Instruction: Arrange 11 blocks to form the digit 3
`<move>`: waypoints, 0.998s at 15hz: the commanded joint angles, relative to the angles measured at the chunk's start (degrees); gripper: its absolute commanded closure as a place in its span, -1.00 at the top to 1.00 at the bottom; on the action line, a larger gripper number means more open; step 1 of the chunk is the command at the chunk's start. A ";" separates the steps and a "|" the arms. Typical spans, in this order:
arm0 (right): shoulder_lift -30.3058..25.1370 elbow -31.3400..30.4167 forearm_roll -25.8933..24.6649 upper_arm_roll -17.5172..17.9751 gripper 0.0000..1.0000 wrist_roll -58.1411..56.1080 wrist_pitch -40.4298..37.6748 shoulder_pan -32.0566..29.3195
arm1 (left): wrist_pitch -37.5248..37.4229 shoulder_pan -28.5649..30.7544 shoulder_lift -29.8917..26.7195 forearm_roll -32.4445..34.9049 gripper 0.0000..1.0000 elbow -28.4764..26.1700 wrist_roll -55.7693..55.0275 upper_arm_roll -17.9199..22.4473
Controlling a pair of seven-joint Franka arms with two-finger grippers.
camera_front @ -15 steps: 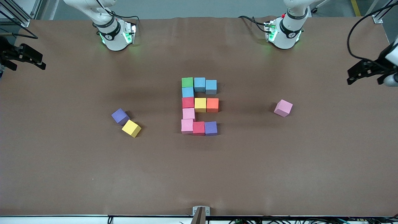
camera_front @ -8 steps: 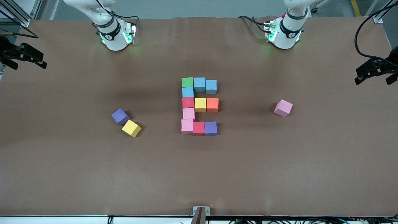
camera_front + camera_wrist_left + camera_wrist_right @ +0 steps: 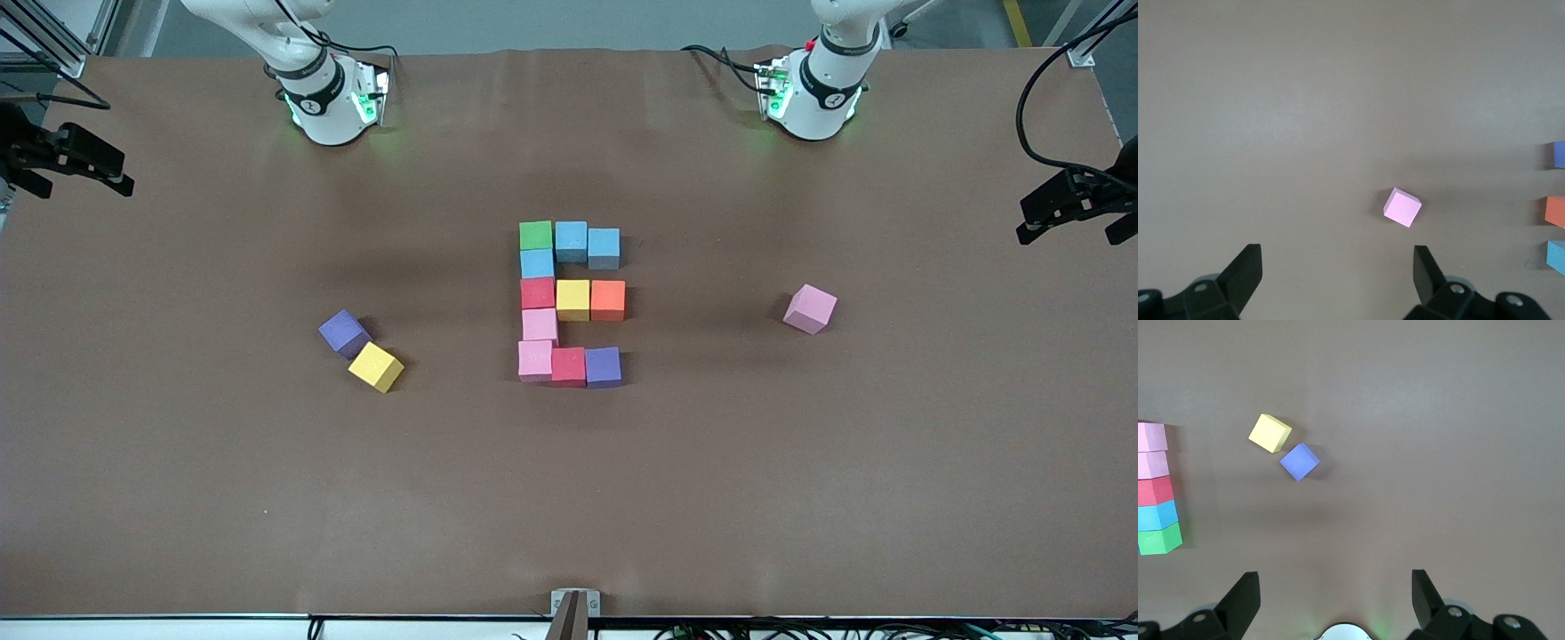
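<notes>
A: What does the front view alone show?
B: The whole digit 3 of blocks, mid-table.

A: And the wrist views?
B: Left gripper, jaws spread, empty, over a loose pink block. Right gripper, likewise spread, over loose yellow and purple blocks.

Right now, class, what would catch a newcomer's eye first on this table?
The figure of coloured blocks at the table's middle stands out: three short bars joined by a spine. Three loose cubes lie apart: a pink cube toward the left arm's end, and a purple cube touching a yellow cube toward the right arm's end. The left claw and right claw hang open over the table's ends.
</notes>
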 commanded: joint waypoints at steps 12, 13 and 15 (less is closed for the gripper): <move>-1.56 -1.19 0.70 0.43 1.00 0.45 0.28 0.32 | -1.41 -17.19 1.20 -1.14 1.00 1.83 0.60 16.91; -1.56 -1.19 0.70 0.43 1.00 0.45 0.28 0.32 | -1.41 -18.16 1.20 -1.14 1.00 1.83 0.60 17.80; -1.56 -1.19 0.52 0.34 1.00 0.37 0.36 0.32 | -1.41 -18.52 1.20 -1.06 1.00 1.83 0.60 17.89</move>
